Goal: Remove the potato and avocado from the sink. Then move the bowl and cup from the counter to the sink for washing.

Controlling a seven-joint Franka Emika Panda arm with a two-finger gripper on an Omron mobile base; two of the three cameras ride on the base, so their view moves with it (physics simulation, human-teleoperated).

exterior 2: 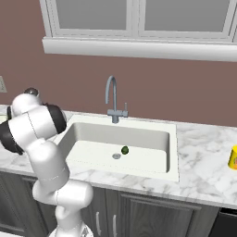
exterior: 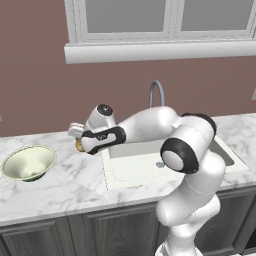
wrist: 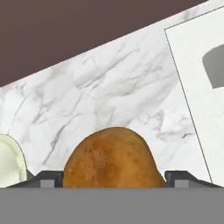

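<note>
While the arm reaches over the surface (exterior: 75, 182) left of the sink (exterior 2: 152, 157), the hand (wrist: 113, 178) holds the potato (wrist: 111, 159) between its wide-set fingers (wrist: 48, 178), one tip on each side of the lump. From the left base view, a sliver of the orange-brown lump shows by the hand just off the sink's left rim, above the marble. Whether it touches the marble cannot be told. The bowl (exterior: 29, 162) sits upright near the surface's left end, apart from the hand. The avocado (exterior 2: 125, 150) lies on the sink floor just beside the drain (exterior 2: 116, 156). The cup (exterior 2: 233, 157) stands on the surface well right of the sink.
</note>
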